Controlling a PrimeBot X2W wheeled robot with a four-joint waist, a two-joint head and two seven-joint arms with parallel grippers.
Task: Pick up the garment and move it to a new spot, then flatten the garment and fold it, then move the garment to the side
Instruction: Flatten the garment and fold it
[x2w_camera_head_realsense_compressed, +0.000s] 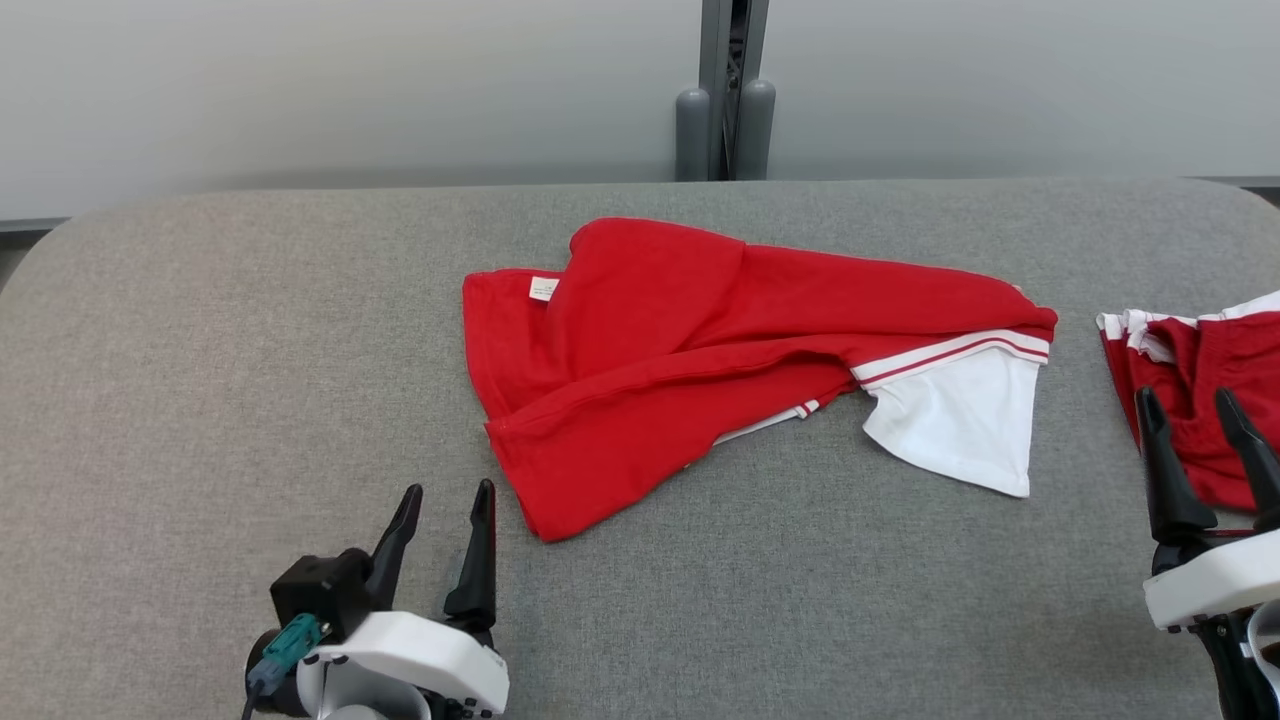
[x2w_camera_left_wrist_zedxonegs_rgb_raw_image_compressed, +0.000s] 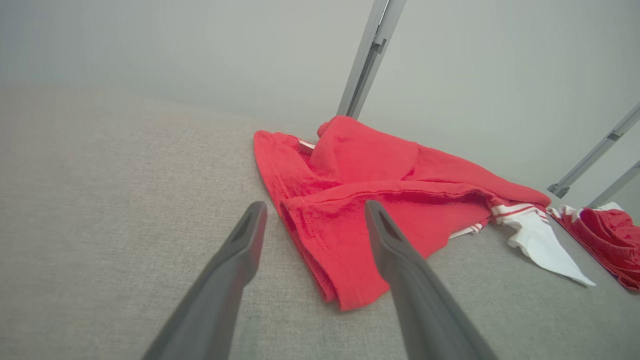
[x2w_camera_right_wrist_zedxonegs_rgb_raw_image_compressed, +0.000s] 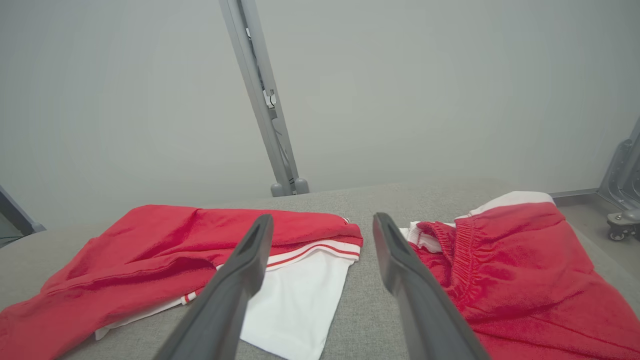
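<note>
A red garment (x2w_camera_head_realsense_compressed: 700, 340) with a white, red-striped sleeve lies loosely folded on the grey table (x2w_camera_head_realsense_compressed: 200, 350), at its middle. It also shows in the left wrist view as the garment (x2w_camera_left_wrist_zedxonegs_rgb_raw_image_compressed: 380, 200) and in the right wrist view as the garment (x2w_camera_right_wrist_zedxonegs_rgb_raw_image_compressed: 165, 250). My left gripper (x2w_camera_head_realsense_compressed: 447, 500) stands open at the lower left, just left of the garment's near corner, with nothing between its fingers. My right gripper (x2w_camera_head_realsense_compressed: 1192, 402) is open at the lower right, its fingers over a second red garment (x2w_camera_head_realsense_compressed: 1210, 400). In their own wrist views the left gripper (x2w_camera_left_wrist_zedxonegs_rgb_raw_image_compressed: 312, 212) and right gripper (x2w_camera_right_wrist_zedxonegs_rgb_raw_image_compressed: 322, 224) hold nothing.
The second red garment (x2w_camera_right_wrist_zedxonegs_rgb_raw_image_compressed: 515, 270), with white trim and an elastic waistband, lies at the table's right edge. A grey metal post (x2w_camera_head_realsense_compressed: 727, 90) rises behind the table against a pale wall. Bare table surface lies left and in front of the main garment.
</note>
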